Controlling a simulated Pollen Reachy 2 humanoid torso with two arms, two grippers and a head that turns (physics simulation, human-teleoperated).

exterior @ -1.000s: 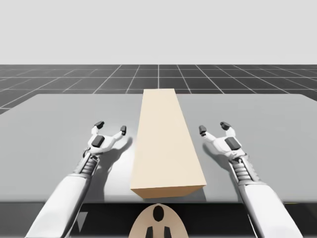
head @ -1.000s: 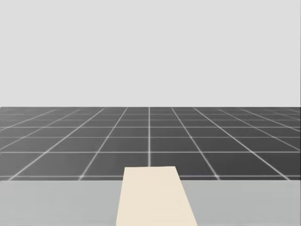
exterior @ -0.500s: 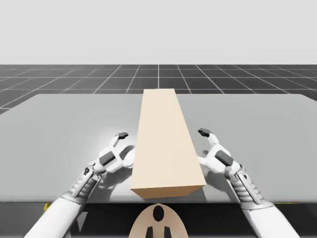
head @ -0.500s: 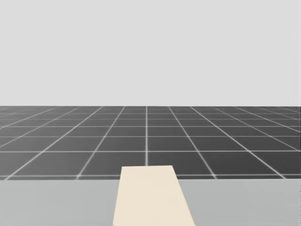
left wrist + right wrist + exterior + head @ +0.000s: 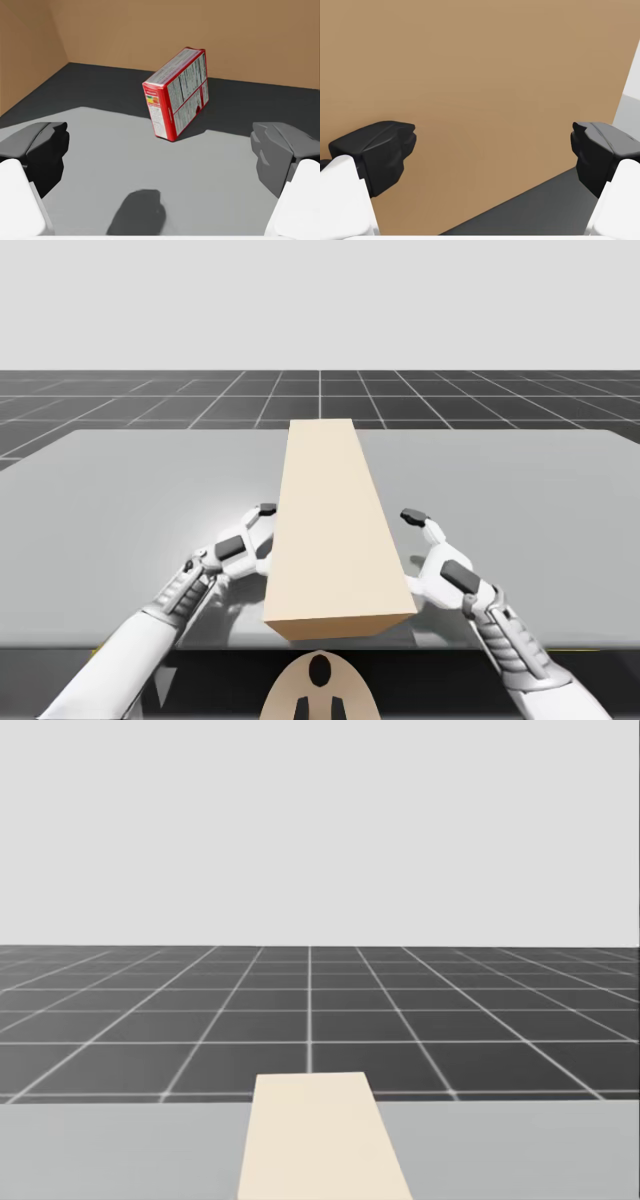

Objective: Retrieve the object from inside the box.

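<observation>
1. Two grippers flank the long tan box on the grey table. Our left gripper is at its open left side, and our right gripper is just beside its right wall.
2. Our left gripper's fingers are spread wide and hold nothing. The red carton stands inside the box, straight ahead of this gripper and well apart from its fingertips.
3. The carton stands on a narrow edge. Its long axis runs away from our left gripper, skewed to one side, with a small end face turned toward us. We judge that a reach straight ahead, closing across the thin width, is what the next move needs.
4. Our right gripper is also wide and empty, and it faces a plain brown wall close ahead. We judge the left arm to be the nearer one, with the open path.
5. The high and head views give us the box's flat tan top. The left wrist view gives its interior: brown walls, a dark floor and the carton.
</observation>
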